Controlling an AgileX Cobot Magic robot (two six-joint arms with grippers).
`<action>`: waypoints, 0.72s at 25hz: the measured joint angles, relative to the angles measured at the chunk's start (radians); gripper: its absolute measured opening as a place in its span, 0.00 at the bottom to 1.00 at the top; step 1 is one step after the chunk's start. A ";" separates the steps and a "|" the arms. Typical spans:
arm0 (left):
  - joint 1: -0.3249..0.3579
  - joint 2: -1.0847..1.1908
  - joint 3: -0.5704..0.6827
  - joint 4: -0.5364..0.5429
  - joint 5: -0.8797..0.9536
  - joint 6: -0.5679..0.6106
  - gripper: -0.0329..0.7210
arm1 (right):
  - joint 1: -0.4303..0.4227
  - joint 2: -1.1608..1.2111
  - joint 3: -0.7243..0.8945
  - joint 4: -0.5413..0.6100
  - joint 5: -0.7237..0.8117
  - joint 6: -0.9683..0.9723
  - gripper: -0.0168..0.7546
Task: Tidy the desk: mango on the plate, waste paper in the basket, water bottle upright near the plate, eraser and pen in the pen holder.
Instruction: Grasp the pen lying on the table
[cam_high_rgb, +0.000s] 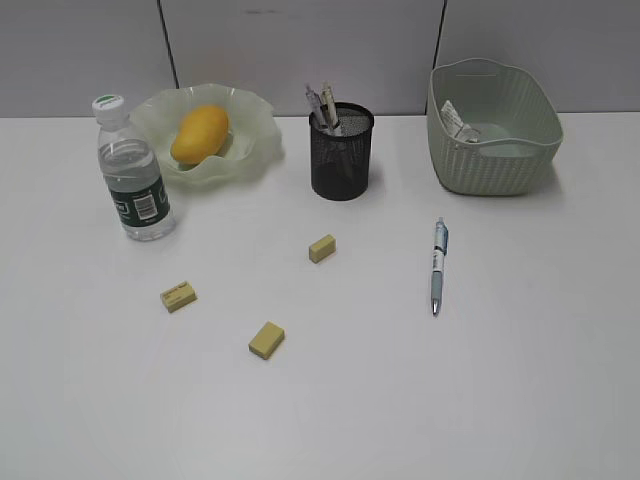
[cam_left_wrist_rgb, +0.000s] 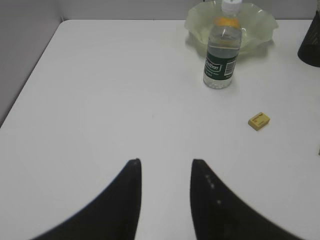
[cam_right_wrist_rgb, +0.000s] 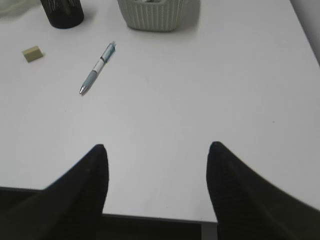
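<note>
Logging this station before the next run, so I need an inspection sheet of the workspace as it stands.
Surface: white desk, clean.
Job's things: mango on plate; water bottle upright beside it; waste paper in basket; pen holder holds pens; one pen and three erasers loose on the desk.
Clutter: nothing seen.
Grippers: left gripper and right gripper both empty, jaws apart, above bare desk.
Cables: nothing seen.
Surroundings: grey panel wall behind.

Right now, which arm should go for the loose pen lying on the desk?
Right, probably. The pen lies right of the pen holder and shows ahead of the right pincer, whose jaws stand apart, empty. The left wrist view misses it.
</note>
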 joint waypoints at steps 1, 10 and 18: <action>0.000 0.000 0.000 0.000 0.000 0.000 0.38 | 0.000 0.031 0.000 0.007 0.000 0.000 0.66; 0.000 0.000 0.000 0.000 0.000 0.000 0.36 | -0.001 0.463 -0.136 0.039 -0.028 0.062 0.66; 0.000 0.000 0.000 0.001 0.000 0.000 0.36 | -0.001 0.866 -0.358 0.063 -0.032 0.134 0.66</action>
